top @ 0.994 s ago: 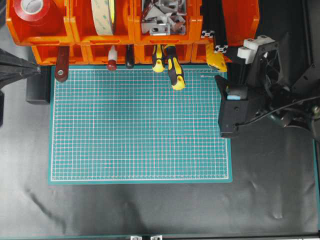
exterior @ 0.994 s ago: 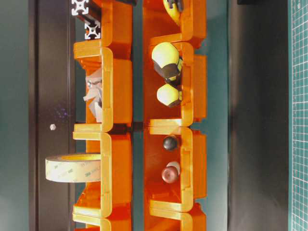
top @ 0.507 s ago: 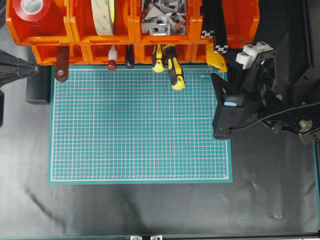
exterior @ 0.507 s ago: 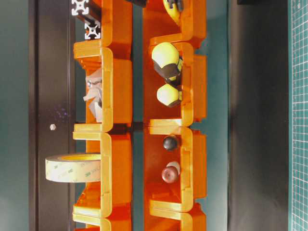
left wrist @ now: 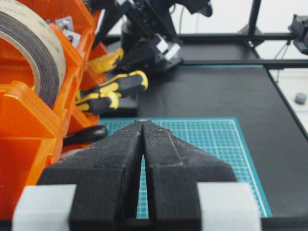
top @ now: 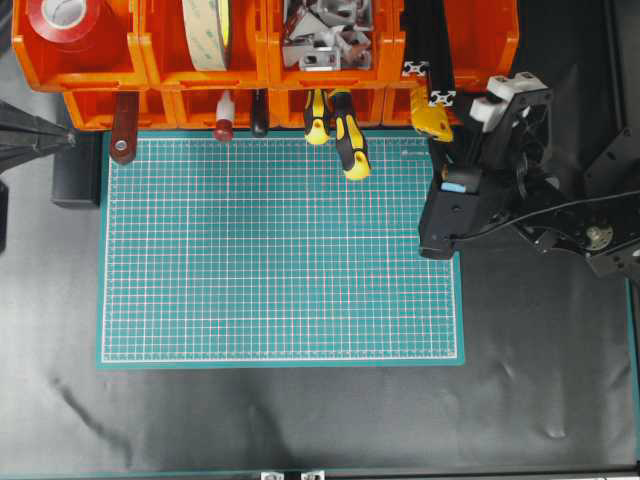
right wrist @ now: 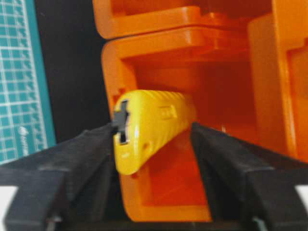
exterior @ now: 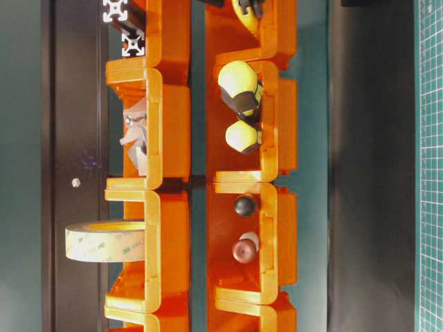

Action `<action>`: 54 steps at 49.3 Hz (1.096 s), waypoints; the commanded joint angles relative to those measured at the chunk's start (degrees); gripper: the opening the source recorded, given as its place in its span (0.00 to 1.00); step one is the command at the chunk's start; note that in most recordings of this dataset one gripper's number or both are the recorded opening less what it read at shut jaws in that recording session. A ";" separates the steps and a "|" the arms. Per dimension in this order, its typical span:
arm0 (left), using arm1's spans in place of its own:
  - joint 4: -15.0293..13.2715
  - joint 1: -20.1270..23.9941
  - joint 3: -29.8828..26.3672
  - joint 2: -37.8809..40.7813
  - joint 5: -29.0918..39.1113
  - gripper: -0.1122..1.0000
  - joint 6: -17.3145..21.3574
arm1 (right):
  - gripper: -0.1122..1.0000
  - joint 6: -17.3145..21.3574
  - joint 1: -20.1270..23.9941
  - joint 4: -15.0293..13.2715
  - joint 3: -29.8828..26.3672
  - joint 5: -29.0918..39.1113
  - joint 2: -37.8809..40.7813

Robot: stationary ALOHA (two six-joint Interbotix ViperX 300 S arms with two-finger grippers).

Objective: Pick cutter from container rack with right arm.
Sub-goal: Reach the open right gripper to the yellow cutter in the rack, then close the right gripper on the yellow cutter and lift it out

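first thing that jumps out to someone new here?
The orange rack along the mat's far edge, with tape rolls above and tool handles poking out below. Next, the right gripper at the rack's right end, its open jaws on either side of the yellow cutter sticking out of a lower bin.

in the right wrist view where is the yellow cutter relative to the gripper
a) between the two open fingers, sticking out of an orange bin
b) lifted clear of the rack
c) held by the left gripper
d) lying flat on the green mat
a: the cutter pokes out of the container rack bin, with the right gripper fingers spread either side of it, a gap showing on one side.
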 commanded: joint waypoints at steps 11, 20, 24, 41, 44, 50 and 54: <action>0.18 0.09 -0.62 0.26 -0.35 0.10 -0.18 | 0.37 3.16 0.70 0.62 -0.26 -3.25 -0.44; 0.18 0.09 -0.62 0.26 -0.26 0.10 -0.18 | 0.37 2.99 1.76 0.62 -0.88 -2.29 -0.44; 0.18 0.09 -0.62 0.26 -0.35 0.10 -0.18 | 0.37 2.72 2.46 0.53 -1.67 -1.23 -0.44; 0.18 0.09 -0.35 0.26 -0.26 0.10 -0.18 | 0.34 0.79 8.35 0.35 -6.86 6.50 -2.11; 0.18 0.09 -0.26 0.26 -0.26 0.10 -0.18 | 0.34 0.79 9.23 0.44 -7.82 7.38 -2.46; 0.18 0.18 -0.26 0.18 -0.35 0.10 -0.18 | 0.34 0.79 11.07 0.35 -9.58 8.96 -3.25; 0.18 0.09 -0.18 -0.09 -0.26 0.10 -0.18 | 0.34 0.70 12.22 0.35 -10.81 9.76 -3.78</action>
